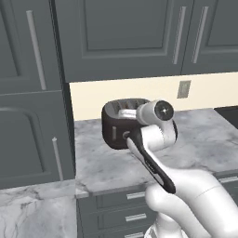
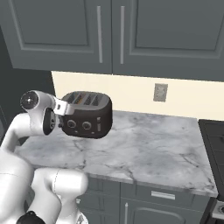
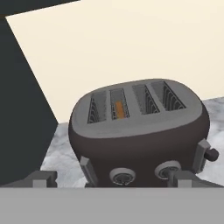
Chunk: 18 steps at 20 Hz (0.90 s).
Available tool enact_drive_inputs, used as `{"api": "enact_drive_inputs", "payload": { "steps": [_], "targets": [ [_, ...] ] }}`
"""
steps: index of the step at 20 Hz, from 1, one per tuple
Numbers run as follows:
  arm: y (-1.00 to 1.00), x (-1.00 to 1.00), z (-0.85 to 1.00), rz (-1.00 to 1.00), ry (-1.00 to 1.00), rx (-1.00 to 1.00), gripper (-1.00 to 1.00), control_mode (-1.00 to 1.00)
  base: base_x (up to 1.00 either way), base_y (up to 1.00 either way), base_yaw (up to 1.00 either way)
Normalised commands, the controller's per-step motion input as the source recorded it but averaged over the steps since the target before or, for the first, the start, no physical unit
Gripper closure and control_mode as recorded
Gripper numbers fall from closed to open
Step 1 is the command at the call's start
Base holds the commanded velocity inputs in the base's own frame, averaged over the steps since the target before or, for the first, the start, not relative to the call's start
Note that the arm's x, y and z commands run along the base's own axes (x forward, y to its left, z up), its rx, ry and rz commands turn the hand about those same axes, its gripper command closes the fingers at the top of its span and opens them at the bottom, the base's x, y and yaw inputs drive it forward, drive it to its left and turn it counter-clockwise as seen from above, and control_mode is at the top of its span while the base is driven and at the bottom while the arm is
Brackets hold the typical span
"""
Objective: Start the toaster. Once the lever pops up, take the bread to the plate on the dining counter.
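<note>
Cabinets (image 2: 109,35): dark grey doors above the cream wall.
Worktop (image 2: 144,148): grey-veined marble over grey drawers.
Toaster (image 3: 140,127): dark, silver slotted top, on the worktop near the wall, just ahead of the hand.
Gripper (image 3: 111,179): released, jaws wide apart, low before the toaster's front, holding nothing.
Knobs (image 3: 122,176): two, round, on the front.
Lever (image 3: 205,154): dark tab on the toaster's side.
Bread (image 3: 119,109): golden slice, upright, down in the second slot.
</note>
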Motion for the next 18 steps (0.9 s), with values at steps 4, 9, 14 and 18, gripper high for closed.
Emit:
{"api": "enact_drive_inputs", "payload": {
  "steps": [4, 9, 14, 18],
  "targets": [
    [-0.06, 0.00, 0.20, 0.06, -0.04, 0.00, -1.00, -1.00, 0.00, 0.00, 0.00],
    [-0.08, 0.00, 0.00, 0.01, -0.10, -0.03, -1.00, -1.00, 0.00, 0.00, 0.00],
    [-0.04, 0.00, 0.00, 0.00, -0.17, -0.02, -1.00, -1.00, 0.00, 0.00, 0.00],
    [-0.07, 0.05, 0.00, 0.00, -0.04, 0.00, -1.00, -1.00, 0.00, 0.00, 0.00]
  ]
}}
